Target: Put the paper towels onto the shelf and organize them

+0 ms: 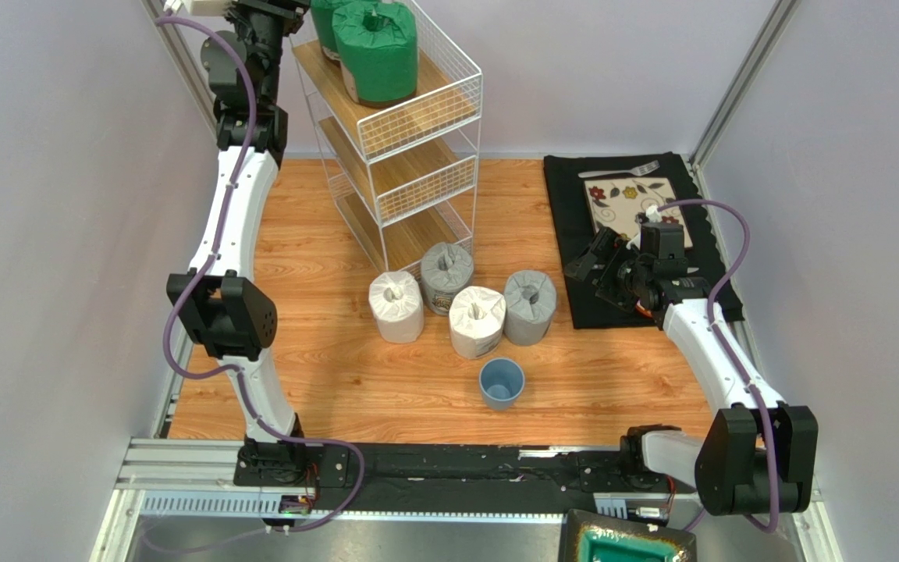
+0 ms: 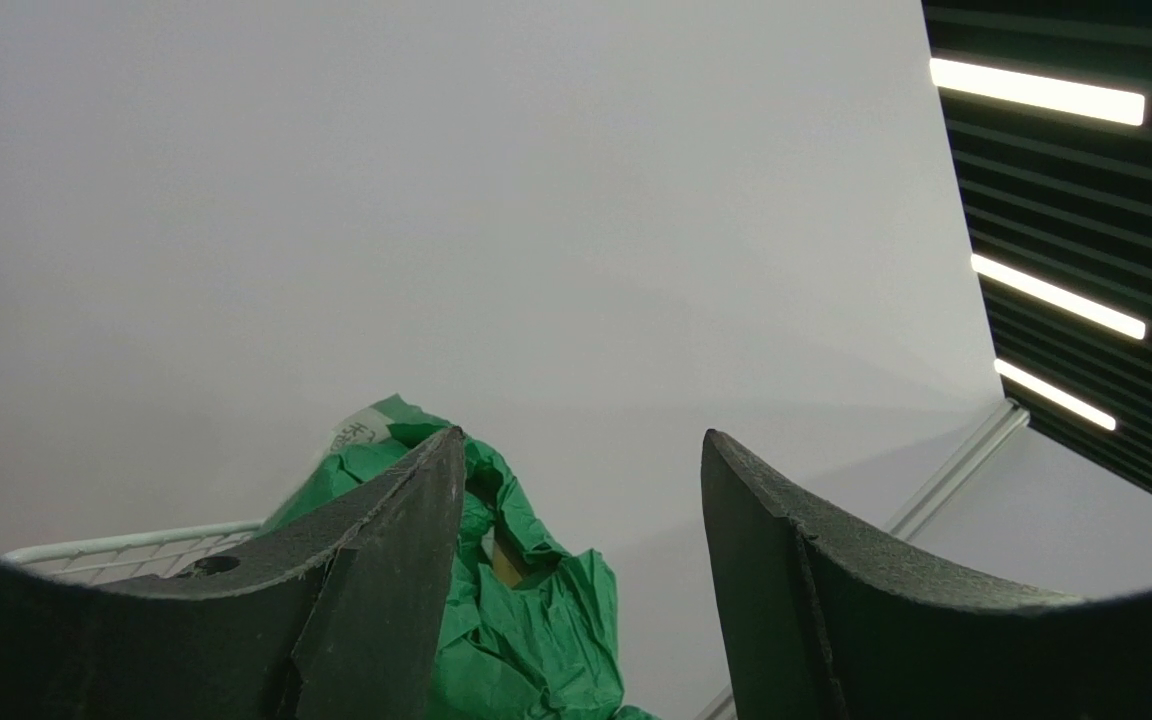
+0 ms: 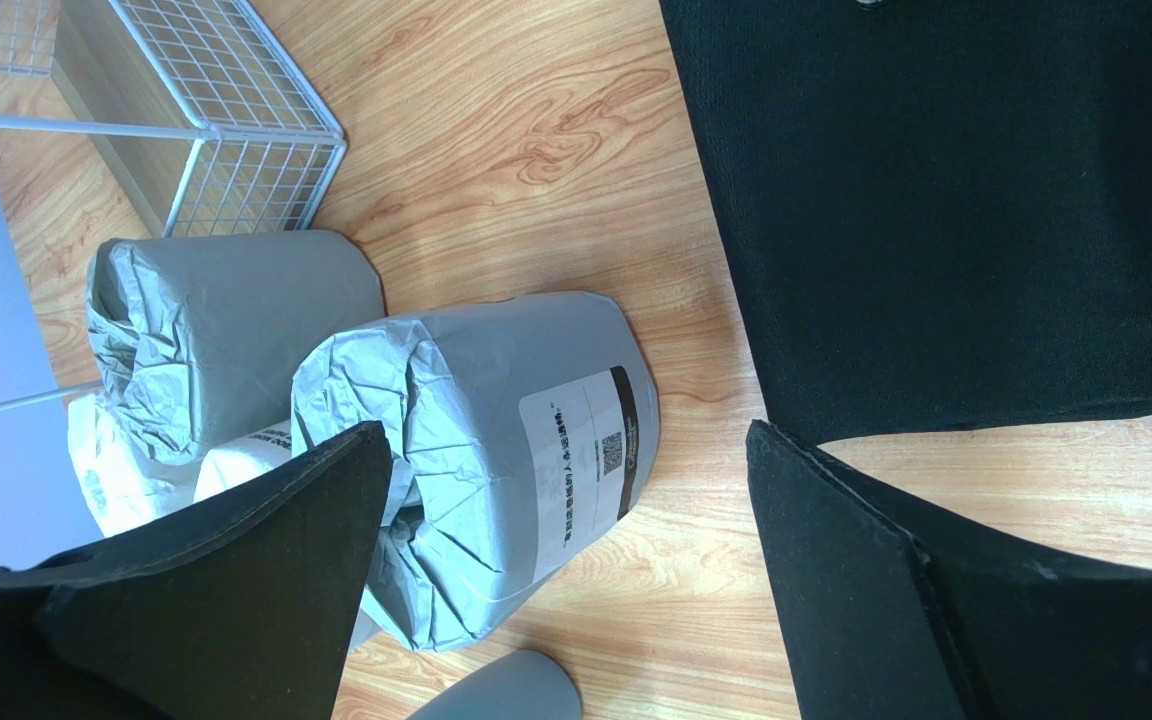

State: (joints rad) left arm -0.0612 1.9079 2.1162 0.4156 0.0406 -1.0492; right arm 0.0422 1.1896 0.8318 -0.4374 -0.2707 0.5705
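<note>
Two green paper towels (image 1: 375,49) (image 1: 328,26) stand on the top tier of the white wire shelf (image 1: 419,176). My left gripper (image 1: 290,18) hovers beside them at the shelf's upper left. In the left wrist view this gripper (image 2: 582,437) is open and empty, with a green roll (image 2: 537,630) just behind its left finger. Two white rolls (image 1: 397,306) (image 1: 477,321) and two grey rolls (image 1: 446,275) (image 1: 529,307) stand on the table before the shelf. My right gripper (image 1: 583,267) is open to the right of them, and the nearest grey roll (image 3: 492,450) lies ahead of its fingers.
A small blue cup (image 1: 501,383) stands in front of the rolls. A black mat (image 1: 572,211) carrying a floral plate (image 1: 624,199) lies at the right, partly under my right arm. Grey walls close in both sides and the back.
</note>
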